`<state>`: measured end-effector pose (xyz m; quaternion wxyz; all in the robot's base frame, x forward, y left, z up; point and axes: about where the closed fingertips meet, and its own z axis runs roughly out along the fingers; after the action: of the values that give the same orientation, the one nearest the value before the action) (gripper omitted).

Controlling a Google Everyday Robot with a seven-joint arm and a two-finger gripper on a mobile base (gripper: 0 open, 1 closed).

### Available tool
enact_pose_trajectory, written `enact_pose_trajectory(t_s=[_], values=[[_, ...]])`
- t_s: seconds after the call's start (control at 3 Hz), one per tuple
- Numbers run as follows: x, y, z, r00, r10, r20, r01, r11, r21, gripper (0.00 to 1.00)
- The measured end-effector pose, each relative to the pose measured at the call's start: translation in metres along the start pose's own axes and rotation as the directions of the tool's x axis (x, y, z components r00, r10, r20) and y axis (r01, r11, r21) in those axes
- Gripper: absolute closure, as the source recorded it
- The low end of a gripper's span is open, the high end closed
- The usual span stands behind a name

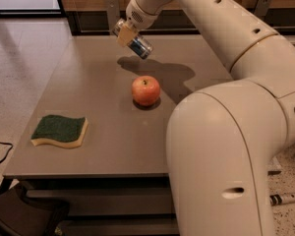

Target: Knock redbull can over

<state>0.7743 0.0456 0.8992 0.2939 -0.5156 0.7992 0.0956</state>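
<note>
Pincer [130, 36] around one tilted redbull can [141, 46]

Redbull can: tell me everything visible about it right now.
The can is slim and metallic, silver with blue. It is tilted steeply, its lower end pointing down and right. The gripper is shut on its upper part, over the far side of the table. It seems clear of the surface; its shadow falls behind the apple.

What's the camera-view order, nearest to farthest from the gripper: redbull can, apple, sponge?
The gripper is above the table, far side.
1. redbull can, tilted in its grip.
2. apple, mid-table.
3. sponge, near-left corner.
</note>
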Motion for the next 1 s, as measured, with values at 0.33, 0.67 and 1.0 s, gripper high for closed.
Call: enact_pose_trajectory(t_s=[0.33, 0.67, 1.0], values=[[0.001, 0.006, 0.020, 0.998, -0.048, -0.049, 0.046, 0.9981, -0.040, 1.00], [0.003, 0.007, 0.039, 0.993, -0.081, -0.091, 0.076, 0.9955, -0.055, 1.00], [0.007, 0.004, 0.053, 0.988, -0.094, -0.125, 0.088, 0.9949, -0.048, 1.00]])
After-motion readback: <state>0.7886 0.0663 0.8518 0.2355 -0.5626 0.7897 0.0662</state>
